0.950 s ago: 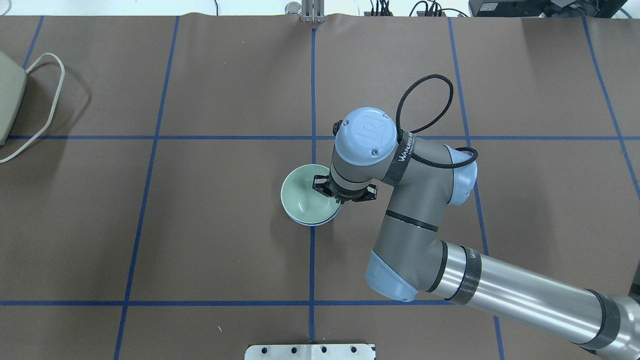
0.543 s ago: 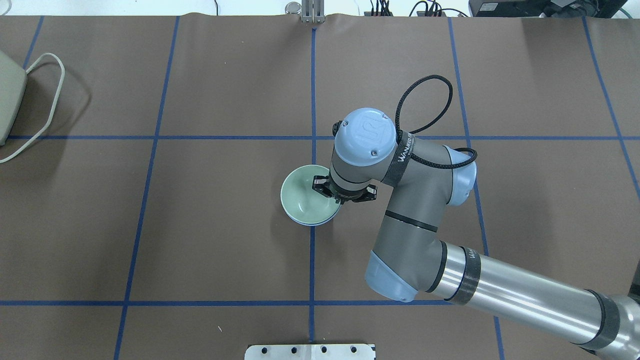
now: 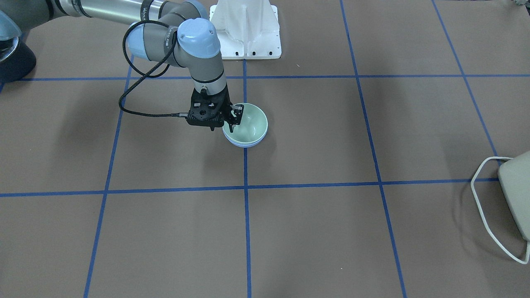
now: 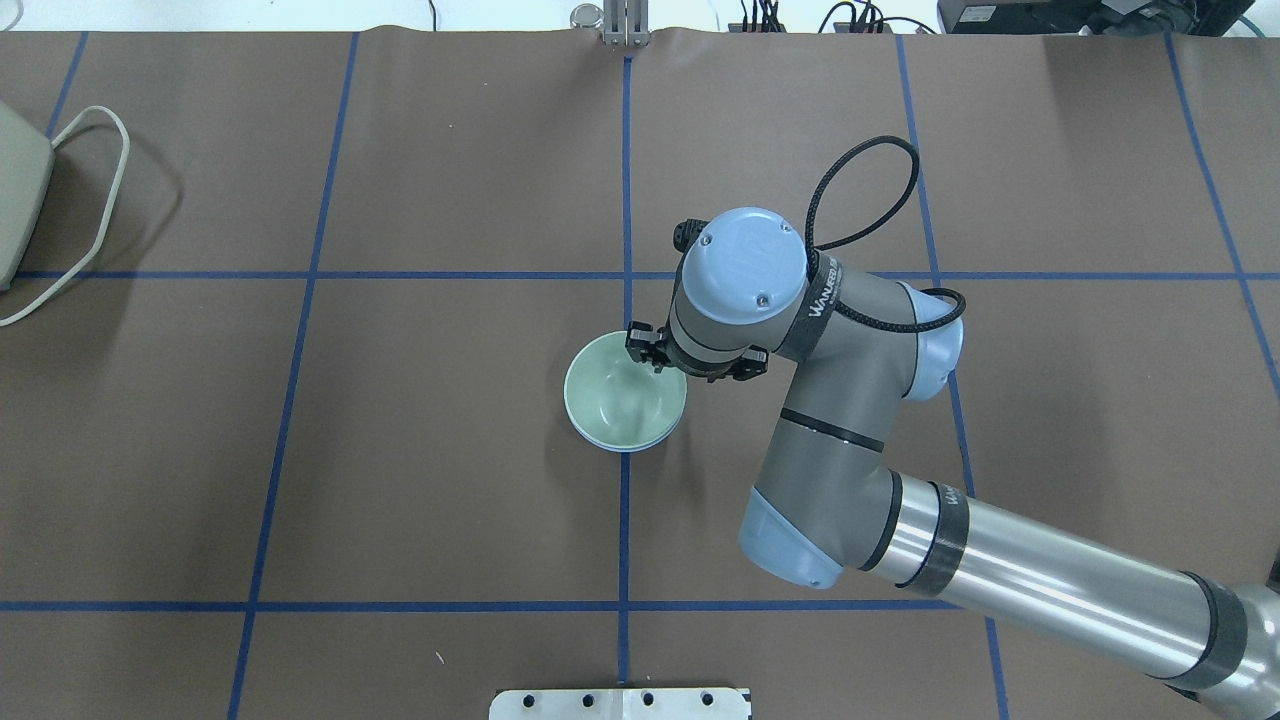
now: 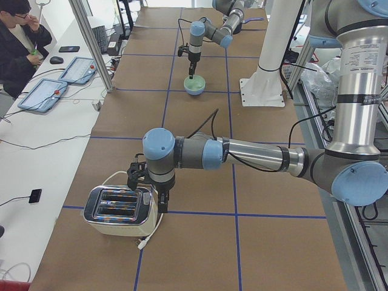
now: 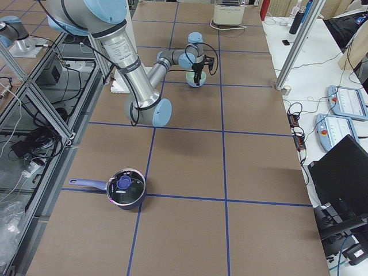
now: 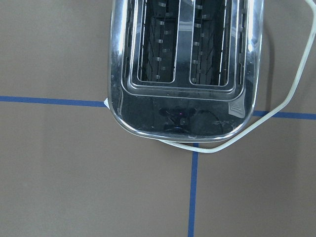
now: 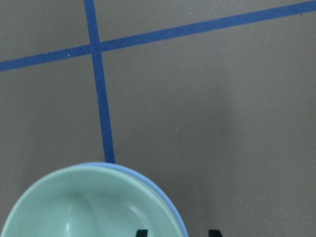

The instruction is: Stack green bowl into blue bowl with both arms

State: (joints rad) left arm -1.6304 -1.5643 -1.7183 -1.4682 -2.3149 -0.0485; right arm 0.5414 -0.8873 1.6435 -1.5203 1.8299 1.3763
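The pale green bowl [image 4: 620, 405] sits nested inside the blue bowl [image 4: 626, 447] at the table's middle, on a blue tape line. Only the blue bowl's rim shows beneath it. The nested pair also shows in the front view, green bowl [image 3: 248, 124] over blue bowl [image 3: 244, 145]. My right gripper [image 4: 655, 355] hovers open just above the green bowl's rim, holding nothing. In the right wrist view its fingertips [image 8: 212, 232] stand apart above the green bowl [image 8: 89, 207] and the blue bowl's rim [image 8: 161, 191]. My left gripper [image 5: 145, 182] hangs over a toaster far off; it is empty, but I cannot tell whether it is open or closed.
A chrome toaster [image 7: 182, 64] with a white cord stands at the table's left end [image 4: 15, 190]. A dark pot [image 6: 123, 187] sits at the right end. The white pedestal [image 3: 246, 29] stands at the robot's side. A person [image 5: 18, 36] sits beyond the table.
My right gripper has opened at the green bowl's rim. The green bowl stays nested in the blue bowl.
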